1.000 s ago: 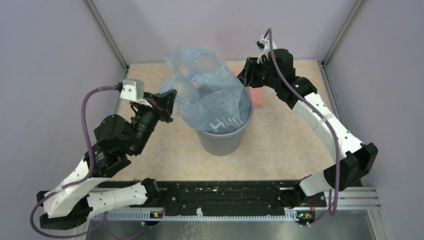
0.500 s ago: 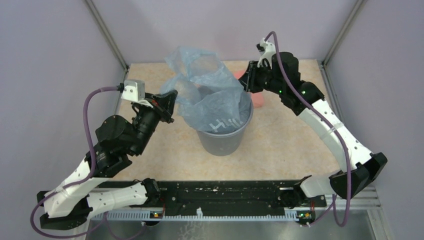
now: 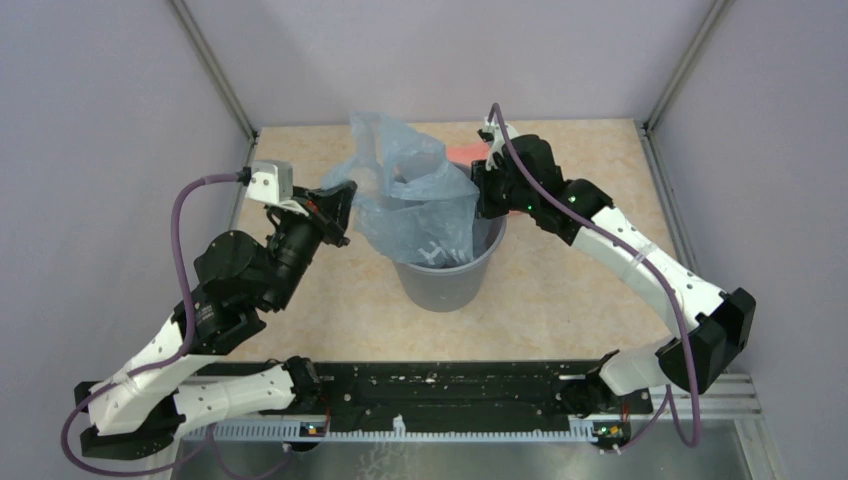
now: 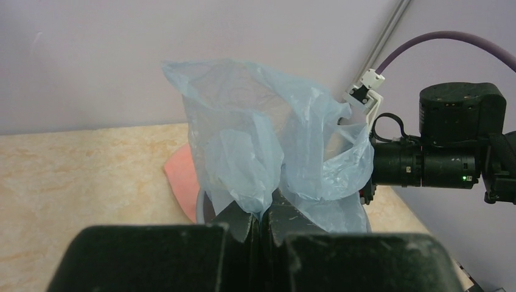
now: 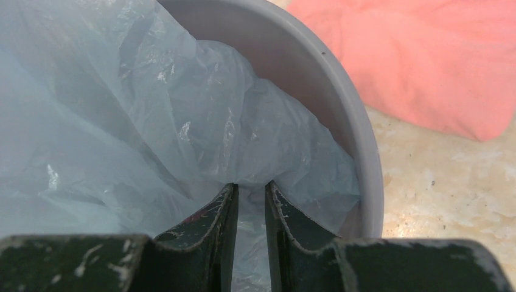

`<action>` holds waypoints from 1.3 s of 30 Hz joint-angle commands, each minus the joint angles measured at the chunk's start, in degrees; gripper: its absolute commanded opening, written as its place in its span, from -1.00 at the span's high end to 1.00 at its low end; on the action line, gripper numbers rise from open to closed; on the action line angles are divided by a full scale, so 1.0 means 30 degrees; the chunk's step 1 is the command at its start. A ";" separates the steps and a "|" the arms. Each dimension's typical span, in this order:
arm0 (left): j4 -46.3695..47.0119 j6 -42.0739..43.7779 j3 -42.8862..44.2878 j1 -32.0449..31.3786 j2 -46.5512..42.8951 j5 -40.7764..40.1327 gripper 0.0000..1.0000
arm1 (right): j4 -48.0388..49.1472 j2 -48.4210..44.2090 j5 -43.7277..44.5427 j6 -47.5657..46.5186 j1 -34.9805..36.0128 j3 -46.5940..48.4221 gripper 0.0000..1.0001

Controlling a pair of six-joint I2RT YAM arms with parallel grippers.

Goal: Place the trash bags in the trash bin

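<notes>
At my L pincer (image 4: 260, 214), tips are shut tight on a fold of the blue bag (image 4: 255, 140), which billows up & ahead of it. Bag's lower part sits in the grey bin (image 3: 445, 285), betw. both pincers. R pincer (image 5: 251, 198) is just inside the bin's rim, gap narrow w/ bag film in it; can't tell if pinched. Ahead-right of it, past the rim, lies a pink cloth (image 5: 438, 61).

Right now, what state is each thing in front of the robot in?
Grey round plastic bin: upright, partly filled.
Thin pale-blue plastic bag: crumpled, lower part in the bin, top standing above its rim.
Salmon-pink cloth: lying flat beside the bin.
Left pincer: shut on the bag's edge.
Right pincer: slightly open, bag film in its gap, just inside the bin's rim.
</notes>
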 commanded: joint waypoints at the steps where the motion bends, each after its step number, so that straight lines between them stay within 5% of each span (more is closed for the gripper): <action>1: 0.1083 0.0198 -0.0203 -0.0052 0.0080 0.0048 1.00 | 0.0111 -0.0837 0.0746 -0.0110 0.0226 0.0548 0.52; 17: 0.1403 -0.0238 -0.0534 -0.0071 0.1465 0.0314 1.00 | -0.1245 -0.5315 0.3381 -0.0761 0.0273 0.1133 -0.20; 24: 0.1294 -0.0504 -0.0559 -0.0049 0.2066 0.0145 1.00 | -0.0768 -0.7066 0.0374 -0.1280 0.0286 -0.0016 -0.39; 34: 0.1150 -0.0717 -0.0585 0.0256 0.2914 -0.0062 1.00 | -0.0249 -0.5283 0.1411 -0.1776 0.1848 -0.0862 -0.37; 39: 0.0525 -0.1139 -0.0567 0.1106 0.3506 0.0324 1.00 | 0.0047 -0.4347 0.3297 -0.1515 0.1985 -0.1866 0.16</action>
